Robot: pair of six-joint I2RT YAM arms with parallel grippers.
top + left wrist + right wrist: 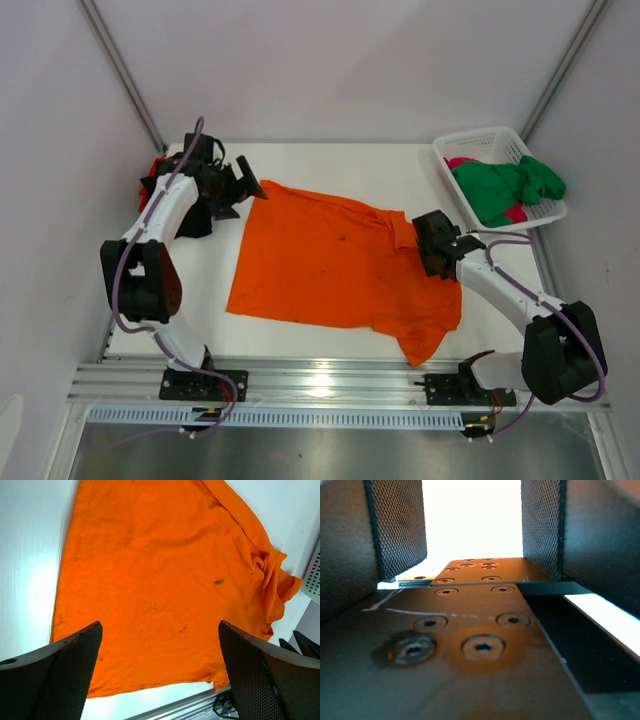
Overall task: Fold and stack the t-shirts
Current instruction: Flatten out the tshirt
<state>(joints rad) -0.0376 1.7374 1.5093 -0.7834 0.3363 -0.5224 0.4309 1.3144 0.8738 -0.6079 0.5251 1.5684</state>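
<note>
White bench [330, 165] is occupied by orange t-shirt [330, 265]; left claw [245, 198] is held released over its far-left corner; right claw [425, 248] is pitched down at its right-hand sleeve, released.

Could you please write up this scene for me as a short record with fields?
surface: white table
main garment: bright orange cloth t-shirt, spread out, not yet folded
basket: white plastic lattice basket, far right corner, holding a green t-shirt and a magenta-pink t-shirt
far left: red cloth, mostly hidden behind the left arm
left gripper: fingers wide open, over the orange shirt's far left corner, holding nothing
right gripper: fingers apart, at the shirt's right side, nothing between them
</note>
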